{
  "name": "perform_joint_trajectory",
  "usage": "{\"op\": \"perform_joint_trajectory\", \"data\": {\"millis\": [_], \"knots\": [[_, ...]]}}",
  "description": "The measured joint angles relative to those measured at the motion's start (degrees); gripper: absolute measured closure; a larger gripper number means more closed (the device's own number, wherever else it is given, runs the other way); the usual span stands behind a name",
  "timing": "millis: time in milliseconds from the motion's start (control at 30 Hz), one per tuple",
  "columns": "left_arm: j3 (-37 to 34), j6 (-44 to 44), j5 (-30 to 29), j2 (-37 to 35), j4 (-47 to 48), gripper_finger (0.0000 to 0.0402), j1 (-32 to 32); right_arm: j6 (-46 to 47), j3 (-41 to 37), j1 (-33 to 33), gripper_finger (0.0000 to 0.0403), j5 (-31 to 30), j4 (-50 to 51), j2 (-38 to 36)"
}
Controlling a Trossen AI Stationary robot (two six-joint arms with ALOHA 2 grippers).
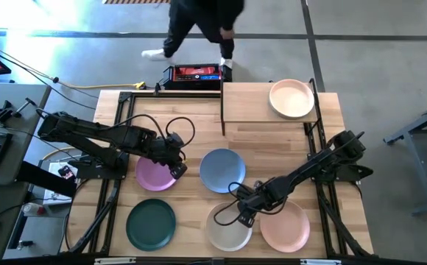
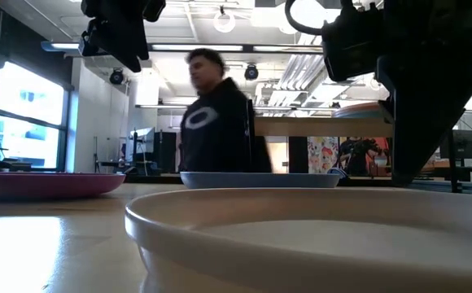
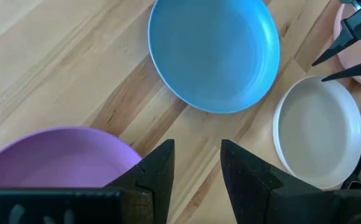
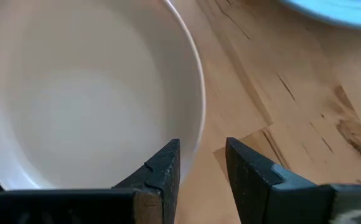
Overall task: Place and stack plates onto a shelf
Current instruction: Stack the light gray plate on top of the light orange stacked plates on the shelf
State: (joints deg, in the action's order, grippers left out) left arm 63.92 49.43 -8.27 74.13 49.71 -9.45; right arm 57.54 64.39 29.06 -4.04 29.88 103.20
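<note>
The shelf [image 1: 252, 110] stands at the table's far right and carries a peach plate [image 1: 292, 98]. On the table lie a purple plate [image 1: 153, 175], a blue plate [image 1: 222, 170], a dark green plate [image 1: 151, 224], a cream plate [image 1: 227, 228] and a pink plate [image 1: 285, 226]. My right gripper [image 4: 202, 144] is open and low at the cream plate's far rim [image 4: 198, 106], one finger over the plate's inside and one outside it. My left gripper [image 3: 197, 146] hangs open above the purple plate's right edge [image 3: 115, 140], with nothing between its fingers. My right gripper comes at the cream plate's far rim [image 4: 196, 134] from above, slanting down, and the rim runs into the gap between the fingers. Whether either finger touches the rim I cannot tell. The plate lies flat on the table.
A person [image 1: 199, 26] moves just beyond the table's far edge, beside a red and black box [image 1: 193, 73]. The shelf's left half [image 1: 243, 99] is bare wood. Cables loop near both grippers. The pink plate lies close to the cream one.
</note>
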Motion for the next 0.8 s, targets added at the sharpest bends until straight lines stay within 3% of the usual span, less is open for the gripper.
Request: {"op": "perform_joint_trajectory", "data": {"millis": [667, 800], "knots": [[0.00, 0.00, -0.02, 0.02, -0.04, 0.0282, 0.00, 1.11, -0.49, 0.20, 0.0295, 0.91, -1.92, 3.45], [0.00, 0.02, -0.02, 0.02, -0.04, 0.0282, -0.01, 1.12, -0.49, 0.20, 0.0313, 0.71, -1.92, 3.45]]}}
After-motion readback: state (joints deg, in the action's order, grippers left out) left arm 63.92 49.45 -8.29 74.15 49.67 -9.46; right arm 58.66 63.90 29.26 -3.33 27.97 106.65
